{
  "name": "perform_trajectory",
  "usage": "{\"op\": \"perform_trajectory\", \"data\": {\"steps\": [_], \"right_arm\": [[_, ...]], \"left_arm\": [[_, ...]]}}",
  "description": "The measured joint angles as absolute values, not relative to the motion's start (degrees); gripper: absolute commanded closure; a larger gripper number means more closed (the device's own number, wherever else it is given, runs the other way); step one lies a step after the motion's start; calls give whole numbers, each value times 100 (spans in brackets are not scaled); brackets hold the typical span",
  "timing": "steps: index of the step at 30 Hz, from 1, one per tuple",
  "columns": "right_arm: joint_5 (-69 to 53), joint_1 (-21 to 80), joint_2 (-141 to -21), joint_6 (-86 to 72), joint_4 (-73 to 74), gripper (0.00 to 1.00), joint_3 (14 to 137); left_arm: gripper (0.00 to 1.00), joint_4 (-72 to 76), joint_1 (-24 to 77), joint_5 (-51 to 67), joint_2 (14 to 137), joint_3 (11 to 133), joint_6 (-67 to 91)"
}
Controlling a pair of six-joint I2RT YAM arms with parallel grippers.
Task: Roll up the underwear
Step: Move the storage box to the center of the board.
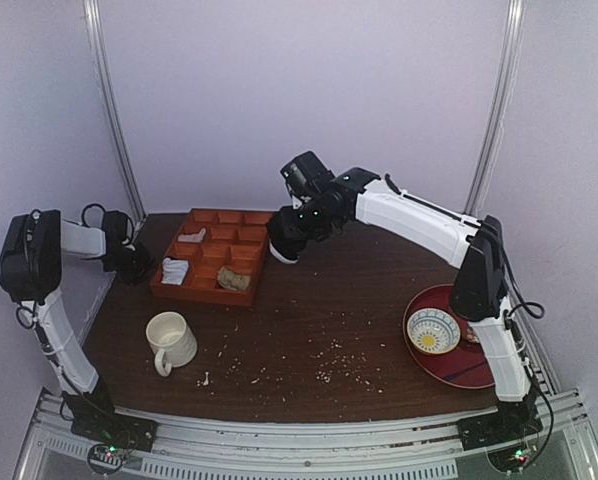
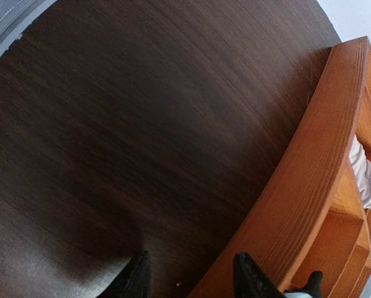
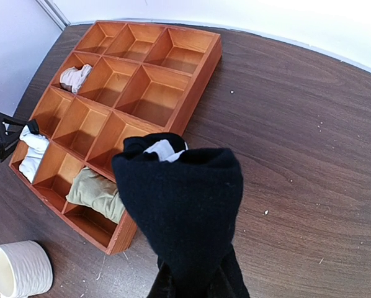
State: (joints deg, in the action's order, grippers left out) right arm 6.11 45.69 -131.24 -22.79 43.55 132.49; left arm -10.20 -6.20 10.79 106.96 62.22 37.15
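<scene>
Black soft fabric underwear with a white patch showing near its top (image 3: 179, 205): bunched in a thick wad in the right gripper (image 1: 282, 250), lifted clear of the dark wood-grain bench (image 1: 319, 330), just beside the right edge of the orange-brown wooden compartment tray (image 3: 201, 81). The right fingers are hidden under the cloth in the wrist view; they are pressed nearly together, pinching the wad from below.

Handling, as judged: light, limp, no stiffness. It drapes and folds over the grip, so it will sag and unroll if released loosely. Not fragile, not slippery. Best hold is across the thick of the bundle, so the roll stays tight; a hold on a single edge would let it fall open.

Left gripper (image 2: 192, 279): low at the tray's left outer wall, fingers spread, nothing between them; one fingertip over bare bench, the other against the tray wall.

Tray contents: white cloth (image 3: 31, 155) in a left cell, a pale cloth piece (image 3: 75, 77) in another, beige-brown fabric lump (image 3: 98, 194) in a near cell. Many cells empty, including those nearest the wad.

Room: open bench right of the tray. White ribbed mug (image 1: 171, 340) near left; red plate with patterned bowl (image 1: 434, 330) at near right, well apart. Tray walls are the edges to clear.
</scene>
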Motion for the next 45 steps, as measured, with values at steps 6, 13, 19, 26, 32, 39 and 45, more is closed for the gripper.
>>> {"op": "perform_trajectory", "data": {"steps": [6, 13, 19, 26, 32, 39, 45], "right_arm": [[626, 4569, -13122, -2268, 4353, 100, 13246], [633, 4545, -13113, -2244, 4351, 100, 13056], [764, 4460, -13113, -2220, 4355, 100, 12947], [1273, 4383, -13115, -2095, 4460, 100, 13104], [1848, 4466, -13144, -2012, 4458, 100, 13548], [2720, 4904, -13559, -1756, 4442, 100, 13670], [3055, 5218, -13996, -1671, 4462, 100, 13673]], "left_arm": [[38, -980, -484, 1166, 10809, 6261, 3612], [38, -1092, 198, 1203, 10809, 6305, 3538], [38, -1234, 897, 1317, 10809, 6392, 3538], [38, -1446, 1313, 1435, 10809, 6742, 3542], [38, -1481, 1500, 1559, 10897, 7030, 3538], [38, -1507, 1557, 1597, 10945, 7030, 3540], [38, -1490, 1557, 1544, 10916, 6914, 3546]]}}
